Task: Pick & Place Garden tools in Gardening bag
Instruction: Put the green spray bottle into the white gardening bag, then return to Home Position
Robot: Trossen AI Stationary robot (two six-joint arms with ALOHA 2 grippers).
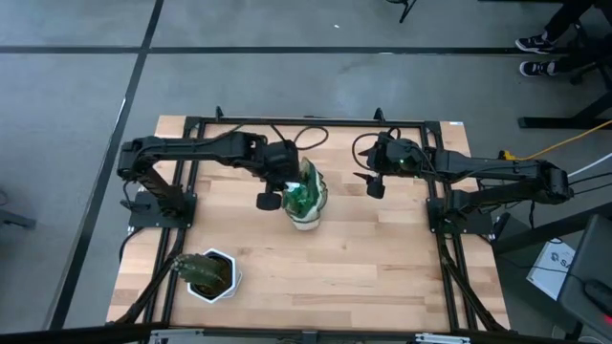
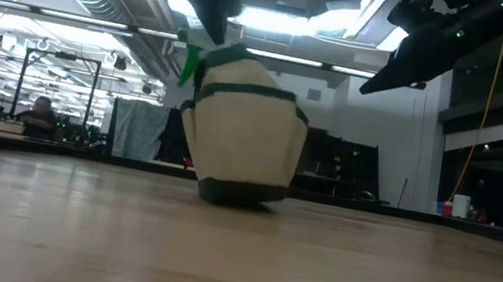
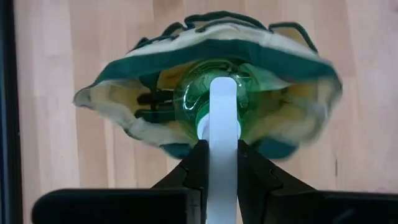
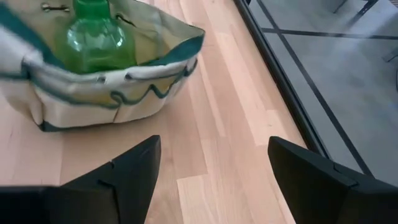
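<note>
The cream gardening bag [image 1: 308, 203] with dark green trim stands on its base at mid-table; it also shows in the low view [image 2: 242, 135]. A green translucent spray bottle [image 3: 214, 93] stands with its body inside the bag's open mouth. My left gripper [image 3: 222, 146] is right above the bag, shut on the bottle's white head. My right gripper [image 1: 375, 182] hangs open and empty to the right of the bag, above the table; the right wrist view shows its fingers [image 4: 134, 171] spread, with the bag [image 4: 106, 87] beyond them. Dark things [image 3: 149, 99] lie inside the bag. My left gripper pinches the spray bottle's white head [image 3: 224, 118] between its two fingers [image 3: 198, 163], which come from above and point down into the bag's mouth. The bottle hangs upright below them, body inside the bag. I cannot tell whether its bottom rests on the bag's floor.
A white pot with a green plant [image 1: 210, 275] stands at the near left of the table. The black frame rails [image 1: 440, 239] run along the table's sides. Bare wood lies near and right of the bag.
</note>
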